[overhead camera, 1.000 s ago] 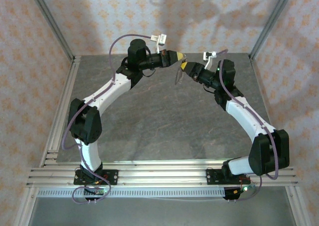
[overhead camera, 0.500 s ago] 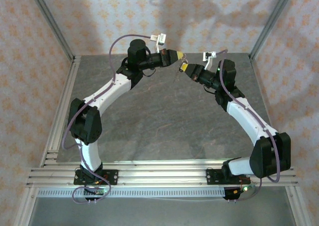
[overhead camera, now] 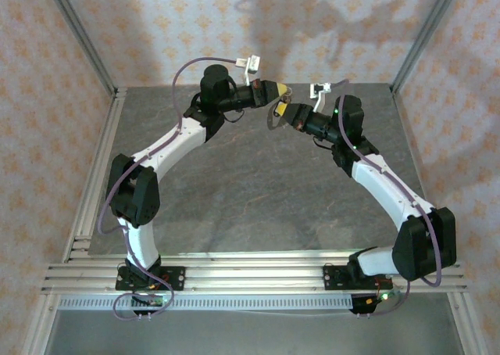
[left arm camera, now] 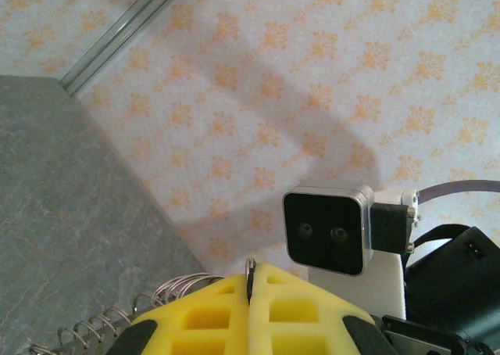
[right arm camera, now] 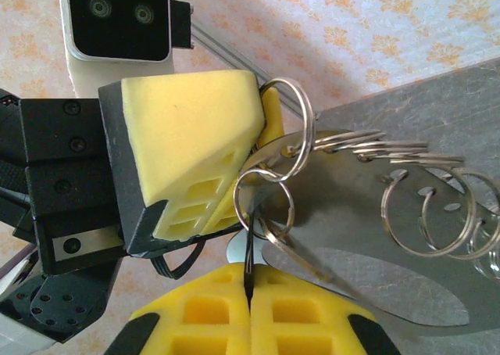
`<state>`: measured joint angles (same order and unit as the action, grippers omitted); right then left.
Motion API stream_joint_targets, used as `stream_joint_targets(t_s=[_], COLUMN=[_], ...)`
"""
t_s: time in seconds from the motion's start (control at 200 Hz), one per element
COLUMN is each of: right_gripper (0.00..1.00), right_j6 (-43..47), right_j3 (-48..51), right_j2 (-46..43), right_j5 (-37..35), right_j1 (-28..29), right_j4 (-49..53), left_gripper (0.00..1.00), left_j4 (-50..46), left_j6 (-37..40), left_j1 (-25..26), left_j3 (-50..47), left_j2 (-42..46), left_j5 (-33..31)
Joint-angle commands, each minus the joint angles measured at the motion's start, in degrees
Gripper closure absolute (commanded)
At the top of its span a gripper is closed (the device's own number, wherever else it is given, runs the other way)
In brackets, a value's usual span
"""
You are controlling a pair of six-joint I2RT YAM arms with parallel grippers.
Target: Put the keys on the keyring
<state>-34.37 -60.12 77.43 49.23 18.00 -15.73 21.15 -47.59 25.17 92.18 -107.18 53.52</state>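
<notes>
Both are up in the air over the back of the desk [overhead camera: 234,191], tips nearly touching: left gripper [left arm camera: 251,274] clamped on the silver keyring [right arm camera: 309,128], right gripper [right arm camera: 250,285] pinched shut on a thin dark piece I take for the key [right arm camera: 249,249], right against a ring. Soft foam on thin metal edges looks sketchy, so one twist or tug could pop something loose and drop it.

Lab test cell: aluminium frame [overhead camera: 250,270], patterned backdrop walls [overhead camera: 156,26]
</notes>
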Motion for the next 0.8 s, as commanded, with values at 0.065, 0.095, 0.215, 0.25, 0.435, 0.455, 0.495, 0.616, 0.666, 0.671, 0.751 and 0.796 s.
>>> stream_joint_targets(t_s=[0.065, 0.095, 0.215, 0.25, 0.435, 0.455, 0.495, 0.616, 0.666, 0.671, 0.751, 0.796], right_gripper=[0.97, 0.91, 0.71, 0.68, 0.65, 0.64, 0.64, 0.64, 0.64, 0.64, 0.65, 0.66], right_j6=[3.0, 3.5, 5.3, 5.4, 3.3, 3.1, 2.8, 1.5, 0.7, 0.6, -1.8, -3.4], right_j3=[-0.3, -0.3, 1.0, 1.9, 6.9, 7.3, 7.8, 7.5, 6.6, 6.4, 4.9, 3.9], right_j2=[0.3, 0.1, -2.3, -3.4, -9.3, -10.9, -12.3, -15.0, -15.2, -15.2, -14.3, -13.3], right_j5=[1.6, 1.2, 0.6, 0.5, 0.5, 0.3, -0.3, -2.5, -4.2, -4.4, -6.4, -6.9], right_j1=[1.3, 1.3, 0.3, -0.5, -4.9, -5.4, -6.2, -7.9, -8.0, -8.0, -8.0, -8.0], right_j4=[4.0, 5.1, 8.3, 8.7, 8.1, 8.1, 8.2, 7.9, 7.4, 7.3, 4.7, 2.6], left_gripper=[1.00, 1.00, 1.00, 1.00, 1.00, 1.00, 1.00, 1.00, 1.00, 1.00, 1.00, 1.00], left_j4=[6.5, 6.8, 6.9, 7.1, 8.4, 8.5, 8.6, 9.2, 9.6, 9.6, 10.3, 10.5], left_j6=[-1.0, -1.0, -1.1, -1.2, -1.7, -1.7, -1.8, -1.9, -1.9, -1.9, -2.3, -2.5], left_j1=[0.7, 0.6, 0.6, 0.6, 0.6, 0.6, 0.6, 0.6, 0.6, 0.6, 0.6, 0.6], left_j3=[-0.2, -0.3, -0.4, -0.5, -0.9, -0.9, -1.0, -1.2, -1.4, -1.4, -1.6, -1.7], left_j2=[2.7, 2.8, 2.9, 3.0, 3.0, 3.0, 3.0, 3.0, 3.0, 3.0, 3.0, 2.9], left_j5=[-2.1, -2.3, -2.5, -2.5, -2.7, -2.7, -2.6, -2.5, -2.4, -2.4, -2.3, -2.2])
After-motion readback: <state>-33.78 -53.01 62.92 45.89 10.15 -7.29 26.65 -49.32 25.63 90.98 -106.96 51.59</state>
